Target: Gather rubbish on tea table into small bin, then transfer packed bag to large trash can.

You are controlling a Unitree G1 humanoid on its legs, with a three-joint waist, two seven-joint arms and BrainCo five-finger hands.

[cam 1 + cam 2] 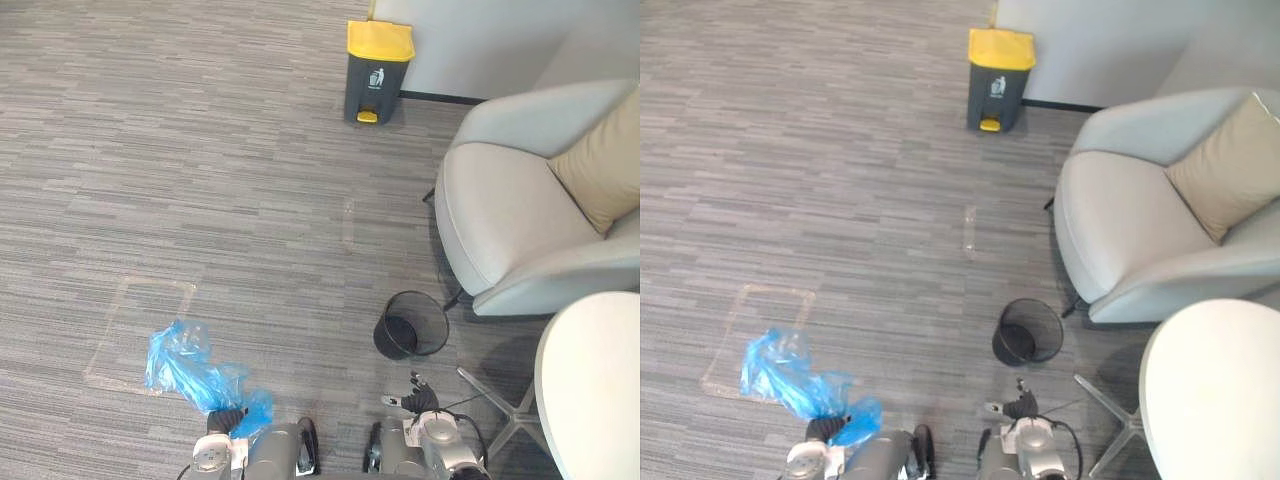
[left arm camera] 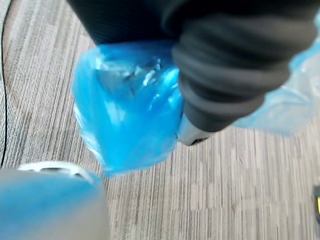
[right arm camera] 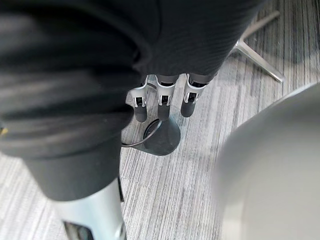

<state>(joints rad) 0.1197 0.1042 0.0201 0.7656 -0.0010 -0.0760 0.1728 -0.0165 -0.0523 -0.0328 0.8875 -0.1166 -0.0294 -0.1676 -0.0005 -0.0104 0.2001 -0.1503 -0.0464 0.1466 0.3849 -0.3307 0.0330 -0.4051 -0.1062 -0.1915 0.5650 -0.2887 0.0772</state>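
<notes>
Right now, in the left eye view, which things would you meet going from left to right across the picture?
blue bag → yellow-lidded trash can → grey armchair

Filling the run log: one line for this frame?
left hand: shut on blue plastic bag | right hand: open, empty | mesh bin: on carpet beside armchair | yellow-lidded trash can: by wall, lid closed

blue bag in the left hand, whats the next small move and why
Probably step forward toward the yellow-lidded trash can, carrying the blue bag. The left hand holds the bag off the carpet, the small mesh bin looks empty, and the trash can stands far ahead by the wall, lid down. The right hand hangs open.
</notes>
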